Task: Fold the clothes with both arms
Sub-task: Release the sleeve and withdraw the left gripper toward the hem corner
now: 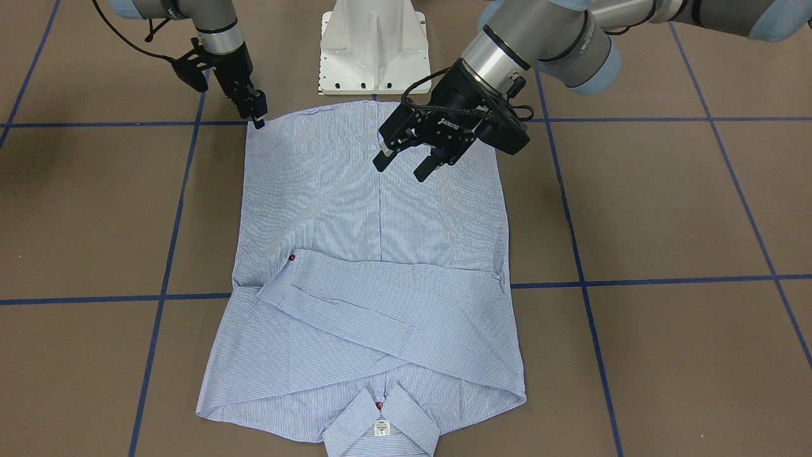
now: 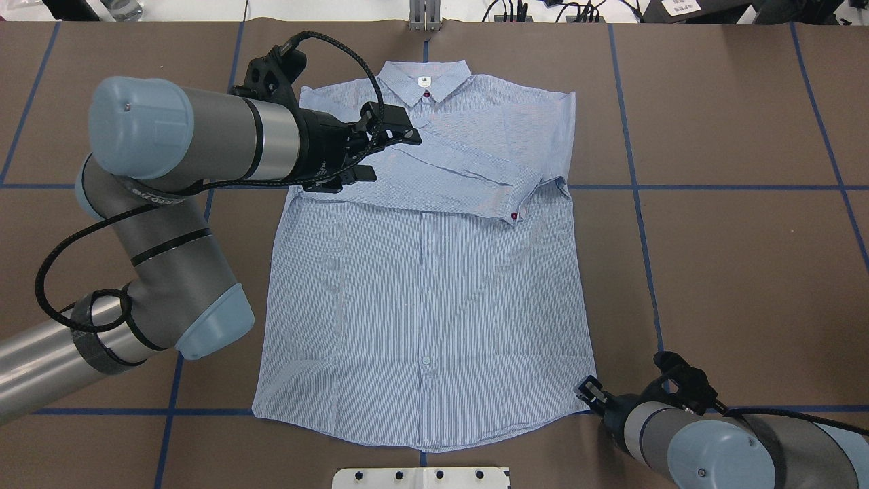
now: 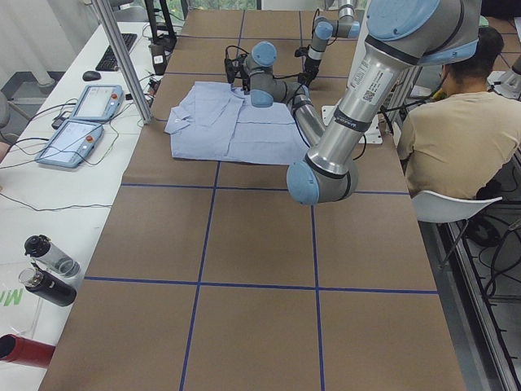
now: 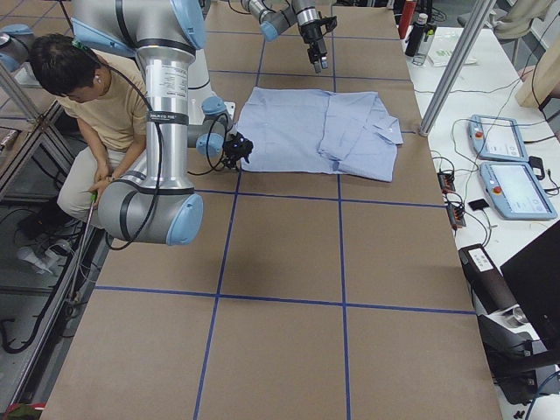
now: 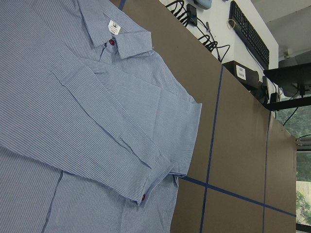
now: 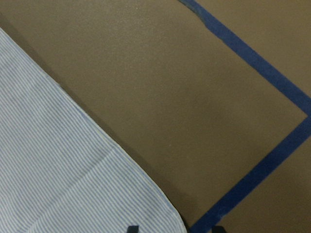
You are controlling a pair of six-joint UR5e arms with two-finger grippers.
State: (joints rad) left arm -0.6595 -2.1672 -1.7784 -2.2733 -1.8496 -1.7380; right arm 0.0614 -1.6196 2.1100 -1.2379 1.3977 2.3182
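The light blue striped shirt [image 1: 374,254] lies flat and buttoned on the brown table, collar [image 1: 380,419] away from the robot. Both sleeves are folded across the chest, with a red-buttoned cuff [image 2: 514,217] on top. My left gripper [image 1: 401,167] is open and empty; it hovers above the shirt's body and shows over the left shoulder area in the overhead view [image 2: 392,157]. My right gripper [image 1: 258,120] is low at the shirt's near hem corner [image 2: 589,392]. In the right wrist view its fingertips [image 6: 131,228] stand apart with the hem corner [image 6: 165,213] between them.
The white pedestal base [image 1: 374,51] stands just behind the hem. Blue tape lines [image 1: 634,279] cross the table. A seated person [image 3: 456,122] is beside the robot. Control tablets [image 3: 81,122] and bottles [image 3: 49,269] lie on the side bench.
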